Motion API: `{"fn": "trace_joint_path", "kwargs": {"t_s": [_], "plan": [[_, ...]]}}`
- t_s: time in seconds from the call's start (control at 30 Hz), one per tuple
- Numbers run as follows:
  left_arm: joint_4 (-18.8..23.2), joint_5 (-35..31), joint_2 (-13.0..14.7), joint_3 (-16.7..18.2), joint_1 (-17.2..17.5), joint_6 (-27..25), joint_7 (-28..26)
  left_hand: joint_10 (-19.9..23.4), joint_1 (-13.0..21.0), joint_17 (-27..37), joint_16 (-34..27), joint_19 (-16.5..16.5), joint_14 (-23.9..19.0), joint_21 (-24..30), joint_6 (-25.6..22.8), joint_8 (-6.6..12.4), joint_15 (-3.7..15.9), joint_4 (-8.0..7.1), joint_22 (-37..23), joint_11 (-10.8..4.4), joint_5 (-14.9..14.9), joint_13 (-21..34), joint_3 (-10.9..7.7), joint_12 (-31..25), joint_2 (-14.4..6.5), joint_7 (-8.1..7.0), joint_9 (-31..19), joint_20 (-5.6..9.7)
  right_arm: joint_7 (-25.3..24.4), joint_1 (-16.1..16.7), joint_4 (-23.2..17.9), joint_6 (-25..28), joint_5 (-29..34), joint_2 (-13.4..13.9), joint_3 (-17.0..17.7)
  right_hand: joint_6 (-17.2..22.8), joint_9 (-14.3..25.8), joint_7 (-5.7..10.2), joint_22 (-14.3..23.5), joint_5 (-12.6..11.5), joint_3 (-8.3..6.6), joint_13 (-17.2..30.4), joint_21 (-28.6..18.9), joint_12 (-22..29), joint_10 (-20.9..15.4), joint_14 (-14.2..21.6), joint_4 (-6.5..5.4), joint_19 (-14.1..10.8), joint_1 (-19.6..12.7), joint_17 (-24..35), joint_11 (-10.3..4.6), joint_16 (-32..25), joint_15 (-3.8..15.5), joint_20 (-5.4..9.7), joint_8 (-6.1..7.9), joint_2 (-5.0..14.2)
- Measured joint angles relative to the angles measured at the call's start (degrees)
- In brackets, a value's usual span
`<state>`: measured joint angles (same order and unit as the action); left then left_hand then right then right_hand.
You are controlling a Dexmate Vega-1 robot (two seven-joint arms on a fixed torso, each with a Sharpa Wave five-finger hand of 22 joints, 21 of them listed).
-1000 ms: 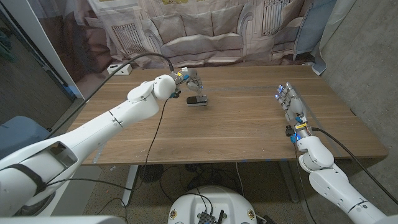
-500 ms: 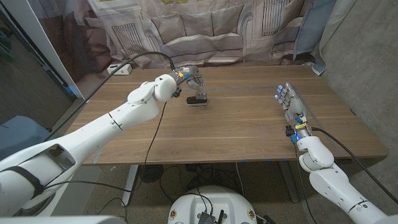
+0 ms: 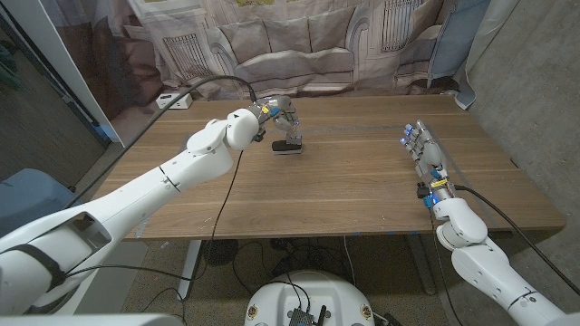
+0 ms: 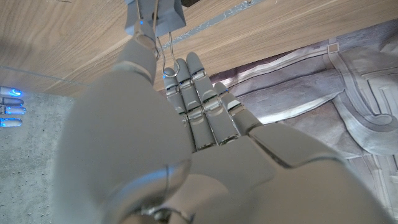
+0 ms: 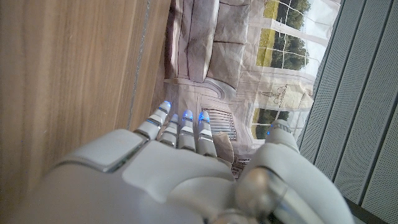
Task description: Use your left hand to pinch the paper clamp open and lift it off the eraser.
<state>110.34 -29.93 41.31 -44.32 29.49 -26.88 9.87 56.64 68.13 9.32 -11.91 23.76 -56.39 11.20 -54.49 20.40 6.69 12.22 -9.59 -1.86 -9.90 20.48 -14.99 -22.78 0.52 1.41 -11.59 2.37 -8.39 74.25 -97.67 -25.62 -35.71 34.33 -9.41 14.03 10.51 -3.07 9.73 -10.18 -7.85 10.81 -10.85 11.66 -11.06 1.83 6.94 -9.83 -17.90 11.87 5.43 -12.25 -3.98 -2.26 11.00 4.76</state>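
Robot's left hand at a paper clamp on the far side of a wooden table.

The black clamp sits clipped on a pale eraser that lies on the table. In the left wrist view the thumb and fingers close on the clamp's wire handles, pinching them. The right hand waits well apart near the table's right edge, fingers straight and pressed together, holding nothing.

No text or label can be read.
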Motion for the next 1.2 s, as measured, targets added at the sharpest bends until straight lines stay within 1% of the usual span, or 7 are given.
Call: {"fn": "trace_joint_path", "kwargs": {"t_s": [0.4,0.53,0.83,0.87,1.0,1.1,1.2], "plan": [[-0.4,0.5,-0.7,0.2,-0.3,-1.7,1.8,0.2,-0.1,-0.1,1.8,0.0,0.0,0.0,-1.3,-2.62,0.19,-0.17,0.0,-0.22,-0.3,0.0,0.17,0.0,-0.1,-0.49,-0.1,0.00,0.2,0.3,0.1,0.0,-0.3,0.0,0.2,0.0,0.0,0.00,0.0,0.0,0.00,0.0,0.0,0.0,-0.3,0.0,0.00,0.0,0.0,0.0,0.31,0.0,0.00,0.00,0.00,0.00],[-0.4,0.7,-0.7,-0.1,-0.6,-2.2,2.6,0.3,-0.1,-0.1,1.9,-0.3,2.2,0.0,-1.9,-3.38,0.05,-0.17,0.0,-0.31,-0.3,0.0,0.17,0.0,-0.1,-0.07,-0.3,-0.26,0.2,0.4,0.1,-0.1,-0.3,0.0,0.3,0.2,0.0,-0.20,0.0,0.0,0.00,0.0,0.0,0.0,-0.6,0.0,0.00,0.0,0.2,0.0,0.64,0.0,0.00,0.00,0.06,0.17],[-1.8,3.0,-1.4,0.0,-1.6,-2.6,3.6,0.3,-0.1,-0.1,2.2,-0.9,4.7,-0.3,-1.9,-3.83,-0.13,-0.57,0.0,-0.32,-0.3,0.0,0.57,0.0,-0.1,-0.06,-0.3,-1.51,0.3,0.6,0.2,-0.5,-0.4,0.0,0.4,0.3,0.0,-0.31,0.0,0.0,0.00,0.0,0.0,0.0,-0.6,0.0,0.00,0.0,0.2,0.0,0.62,0.0,0.00,0.00,0.27,0.24],[-1.8,3.1,-1.4,0.0,-1.7,-2.6,3.6,0.3,-0.1,-0.1,2.2,-1.0,5.1,-0.3,-1.9,-4.08,-0.15,-0.57,-0.1,-0.32,-0.3,0.0,0.57,0.4,-0.1,-0.03,-0.3,-1.95,0.3,0.6,0.2,-0.5,-0.4,0.0,0.4,0.3,0.0,-0.31,0.0,0.0,0.00,0.0,0.0,0.0,-0.6,0.0,0.00,0.0,0.2,0.0,0.62,0.0,-0.01,0.00,0.27,0.24],[-2.4,4.2,-1.5,0.1,-2.2,-2.6,3.9,0.3,-0.1,-0.3,2.2,-1.4,5.8,-0.3,-0.9,-4.95,-0.67,-0.57,-0.2,-0.32,-0.3,0.0,0.57,2.0,-0.1,1.01,-0.3,-2.64,0.4,0.6,0.3,-0.7,-0.5,0.0,0.4,0.3,0.0,-0.31,0.0,0.0,0.00,0.0,0.0,0.0,-0.6,0.2,0.00,0.0,0.2,0.0,0.62,0.0,-0.22,0.00,0.27,0.24],[-2.7,4.8,-1.5,-0.2,-2.8,-2.6,4.4,0.3,-0.1,-0.3,2.2,-2.0,6.8,-0.3,-0.6,-5.39,-0.70,-0.57,-0.2,-0.35,-0.4,0.0,0.57,2.9,-0.1,1.31,-0.3,-3.22,0.4,0.6,0.3,-0.9,-0.5,0.0,0.5,0.3,0.0,-0.31,0.0,0.0,0.00,0.0,0.0,0.0,-0.6,0.2,0.00,0.0,0.2,0.0,0.62,0.0,-0.21,0.00,0.27,0.24],[-2.9,5.1,-1.5,-0.4,-3.0,-2.6,4.8,-0.2,-0.1,-0.3,2.2,-2.2,7.6,-0.3,-0.3,-5.86,-1.19,-0.57,-0.2,-0.88,-0.5,0.1,0.57,3.6,-0.1,1.62,-0.3,-3.48,0.5,0.7,0.3,-0.9,-0.5,0.0,0.5,0.3,0.0,-0.31,0.0,0.0,0.00,0.0,0.0,0.0,-0.9,0.2,0.00,0.0,0.2,0.0,0.31,0.0,-0.21,0.00,0.27,0.24]]}}
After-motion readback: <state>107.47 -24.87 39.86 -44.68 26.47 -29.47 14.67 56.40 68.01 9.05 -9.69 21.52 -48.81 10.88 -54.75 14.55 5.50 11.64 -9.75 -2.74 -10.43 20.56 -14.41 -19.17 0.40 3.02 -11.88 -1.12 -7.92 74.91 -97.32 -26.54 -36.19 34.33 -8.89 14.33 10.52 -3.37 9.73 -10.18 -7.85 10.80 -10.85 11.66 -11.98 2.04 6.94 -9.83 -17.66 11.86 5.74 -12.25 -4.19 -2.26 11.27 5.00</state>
